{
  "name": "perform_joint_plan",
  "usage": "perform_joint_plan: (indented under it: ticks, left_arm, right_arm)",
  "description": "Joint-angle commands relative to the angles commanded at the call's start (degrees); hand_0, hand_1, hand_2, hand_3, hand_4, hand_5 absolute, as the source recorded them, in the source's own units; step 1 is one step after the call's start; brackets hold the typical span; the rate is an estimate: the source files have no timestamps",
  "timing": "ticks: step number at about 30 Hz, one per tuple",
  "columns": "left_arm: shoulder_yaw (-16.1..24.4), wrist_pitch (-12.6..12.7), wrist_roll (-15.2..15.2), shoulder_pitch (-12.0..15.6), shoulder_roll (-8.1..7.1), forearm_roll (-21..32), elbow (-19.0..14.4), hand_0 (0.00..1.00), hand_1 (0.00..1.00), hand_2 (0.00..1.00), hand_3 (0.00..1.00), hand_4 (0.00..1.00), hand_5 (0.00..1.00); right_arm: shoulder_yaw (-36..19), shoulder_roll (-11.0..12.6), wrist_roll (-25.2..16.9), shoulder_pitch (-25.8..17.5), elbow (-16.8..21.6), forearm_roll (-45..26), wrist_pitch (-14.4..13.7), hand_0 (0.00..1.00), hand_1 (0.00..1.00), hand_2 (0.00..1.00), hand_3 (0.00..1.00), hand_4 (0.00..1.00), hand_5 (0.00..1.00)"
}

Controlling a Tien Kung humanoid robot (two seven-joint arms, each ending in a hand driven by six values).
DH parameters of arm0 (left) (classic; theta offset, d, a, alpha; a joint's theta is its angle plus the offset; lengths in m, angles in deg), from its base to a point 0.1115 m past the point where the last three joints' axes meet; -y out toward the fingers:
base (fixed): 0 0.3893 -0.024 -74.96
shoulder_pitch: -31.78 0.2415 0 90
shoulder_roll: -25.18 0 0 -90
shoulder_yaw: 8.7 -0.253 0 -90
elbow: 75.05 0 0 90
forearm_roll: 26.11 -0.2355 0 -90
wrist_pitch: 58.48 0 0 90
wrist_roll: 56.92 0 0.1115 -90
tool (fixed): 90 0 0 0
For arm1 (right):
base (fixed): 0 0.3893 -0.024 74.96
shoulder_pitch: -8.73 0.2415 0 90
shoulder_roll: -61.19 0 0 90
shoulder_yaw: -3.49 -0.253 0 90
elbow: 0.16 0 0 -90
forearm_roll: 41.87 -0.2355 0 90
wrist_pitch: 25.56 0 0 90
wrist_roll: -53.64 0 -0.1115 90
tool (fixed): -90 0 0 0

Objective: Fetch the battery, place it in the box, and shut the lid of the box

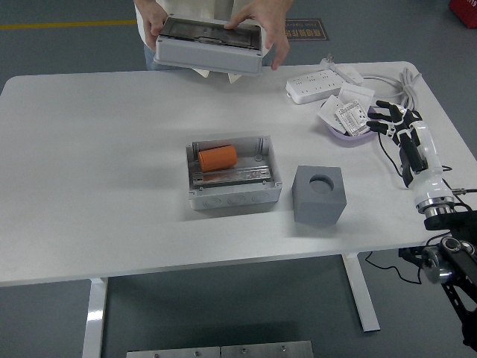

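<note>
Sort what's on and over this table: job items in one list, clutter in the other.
Job: open box; orange battery inside it; lid held up by the person's hands; right hand.
Clutter: grey block; power strip; purple tray of packets.
</note>
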Motion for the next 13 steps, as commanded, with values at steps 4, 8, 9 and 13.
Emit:
perform_joint_plan:
  ticks: [4, 8, 9, 13]
  left_arm:
    - [0.4, 0.0, 0.0, 0.0, 0.09, -0.4, 0.0, 0.628, 0.761, 0.636, 0.473, 0.101, 0.002]
    - [0.8, 0.0, 0.0, 0.1, 0.12, -0.8, 0.0, 0.628, 0.761, 0.636, 0.473, 0.101, 0.002]
    - [0.9, 0.0, 0.0, 0.1, 0.11, -0.9, 0.0, 0.628, 0.761, 0.636, 0.473, 0.101, 0.002]
    - [1.3, 0.1, 0.0, 0.1, 0.08, -1.2, 0.0, 0.628, 0.761, 0.636, 0.472, 0.101, 0.002]
  right_arm:
    - [-0.7, 0.1, -0.1, -0.4, 0.3, 0.0, 0.0, 0.699, 0.627, 0.652, 0.727, 0.983, 0.868]
    - [-1.4, 0.3, -0.2, -0.6, 0.7, 0.0, -0.1, 0.699, 0.627, 0.652, 0.727, 0.983, 0.868]
    - [-1.6, 0.4, -0.2, -0.7, 0.7, 0.0, -0.1, 0.699, 0.627, 0.652, 0.727, 0.983, 0.868]
    - [-2.1, 0.4, -0.3, -0.9, 0.8, -0.1, -0.2, 0.704, 0.627, 0.652, 0.725, 0.981, 0.868]
